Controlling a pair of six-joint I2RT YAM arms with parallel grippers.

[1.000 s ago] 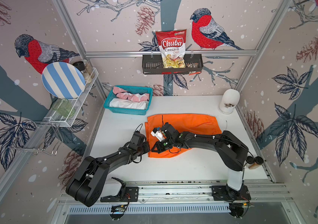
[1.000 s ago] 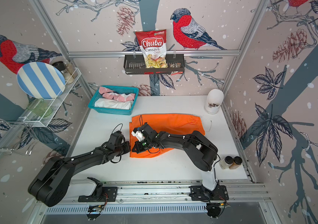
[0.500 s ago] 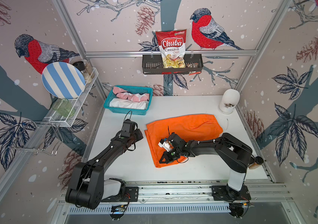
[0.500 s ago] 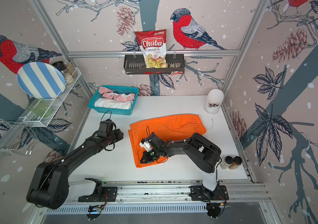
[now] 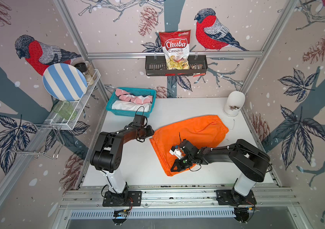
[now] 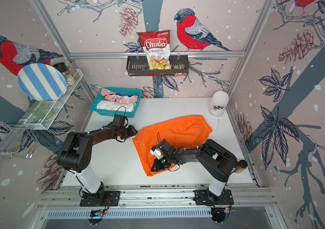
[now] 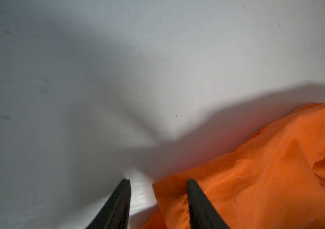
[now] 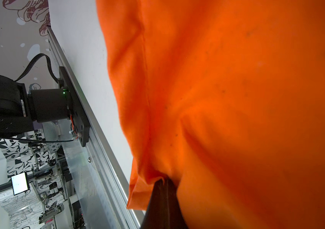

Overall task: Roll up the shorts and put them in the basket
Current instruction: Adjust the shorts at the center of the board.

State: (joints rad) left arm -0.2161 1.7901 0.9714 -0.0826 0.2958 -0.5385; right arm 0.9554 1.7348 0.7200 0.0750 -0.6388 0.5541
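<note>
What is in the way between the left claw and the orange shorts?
Nothing visible. The left gripper, jaws open, sits right at the corner of the orange shorts, with only white table beside it.

Reference: orange shorts (image 5: pixel 195 130).
- Right gripper (image 8: pixel 162 183): its fingertips are buried in a pucker of cloth at the shorts' near hem, so the contact line can't be seen. The finger bases are cut off by the frame edge.
- In both top views the right wrist covers the cloth beneath it.
- Left gripper (image 7: pixel 158 181), at the shorts' left edge: the finger bases are cut off.
- The shorts run out of frame in both wrist views.
- Basket (image 5: pixel 118 111), beyond the shorts: the white shorts (image 5: pixel 125 106) are partly sunk behind its front wall. The print on the pink shorts (image 5: pixel 129 97) is too small to read.
- Jar (image 6: pixel 242 165), right of the shorts: partly hidden behind the right arm (image 6: pixel 215 158).
</note>
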